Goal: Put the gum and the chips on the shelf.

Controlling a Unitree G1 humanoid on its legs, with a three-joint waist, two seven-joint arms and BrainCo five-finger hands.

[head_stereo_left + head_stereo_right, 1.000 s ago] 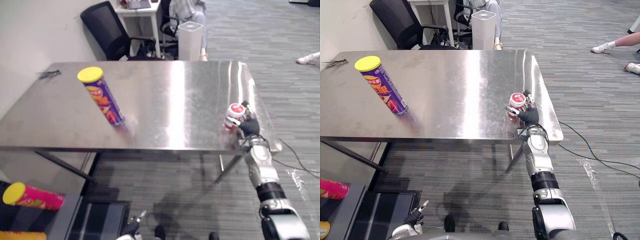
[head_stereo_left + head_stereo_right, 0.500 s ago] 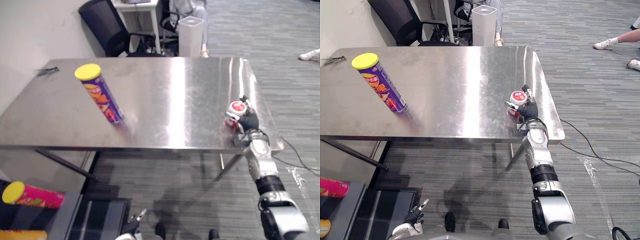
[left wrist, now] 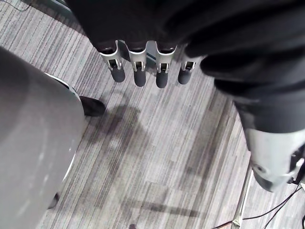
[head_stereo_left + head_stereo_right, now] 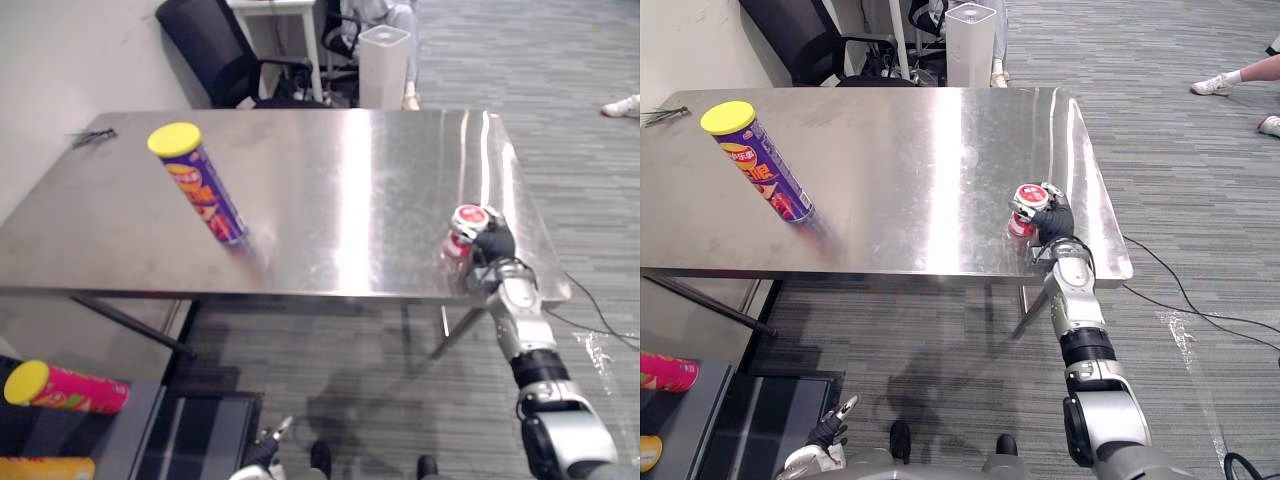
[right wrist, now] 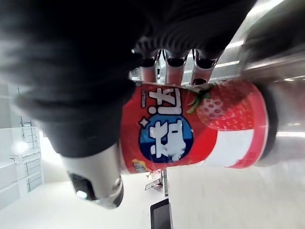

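A red gum can [image 4: 463, 228] with a white lid stands near the front right corner of the steel table [image 4: 350, 180]. My right hand [image 4: 494, 243] is against its right side, and in the right wrist view the fingers [image 5: 176, 59] curl round the gum can [image 5: 190, 126], so the hand is shut on it. The purple chips tube [image 4: 200, 195] with a yellow lid stands upright on the table's left half, far from that hand. Low down over the carpet, my left hand [image 4: 262, 455] hangs with straight fingers [image 3: 138, 71], holding nothing.
A pink tube with a yellow lid [image 4: 65, 390] lies on a low dark shelf at the lower left. Behind the table are a black office chair [image 4: 215, 55], a white bin [image 4: 383, 65] and a seated person. A small dark object [image 4: 92, 135] lies at the table's far left.
My right hand's fingers have curled round the gum can, which they were only beside before. The chips tube and left hand have stayed put.
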